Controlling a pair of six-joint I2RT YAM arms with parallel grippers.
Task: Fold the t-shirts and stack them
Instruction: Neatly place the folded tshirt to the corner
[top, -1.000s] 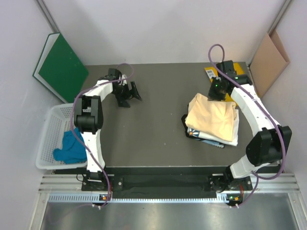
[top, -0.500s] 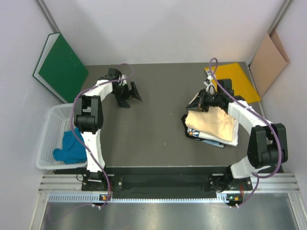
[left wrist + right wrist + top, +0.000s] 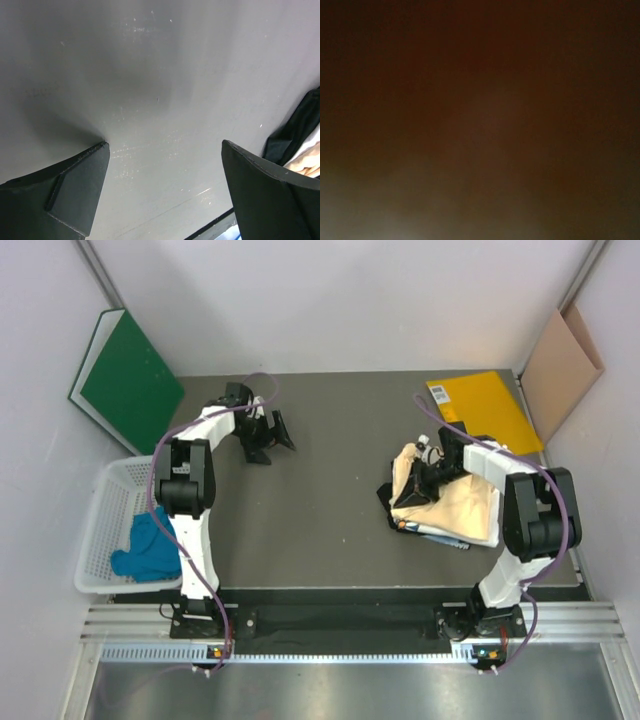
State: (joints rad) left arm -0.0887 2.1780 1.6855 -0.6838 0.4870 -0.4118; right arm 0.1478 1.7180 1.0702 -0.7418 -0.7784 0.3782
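Several t-shirts (image 3: 466,506) lie stacked, seemingly under right gripper (image 3: 418,486).

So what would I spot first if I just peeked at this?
The soft pale peach-yellow t-shirt lying on the right, with the right arm's black pincer down at its left edge. Then the flat bright-yellow folder in the far right corner, and the crumpled teal-blue t-shirt in the white plastic basket on the left.

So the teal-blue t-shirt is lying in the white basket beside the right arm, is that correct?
Not quite: the top external view shows the teal-blue t-shirt in the white basket beside the left arm, not the right.
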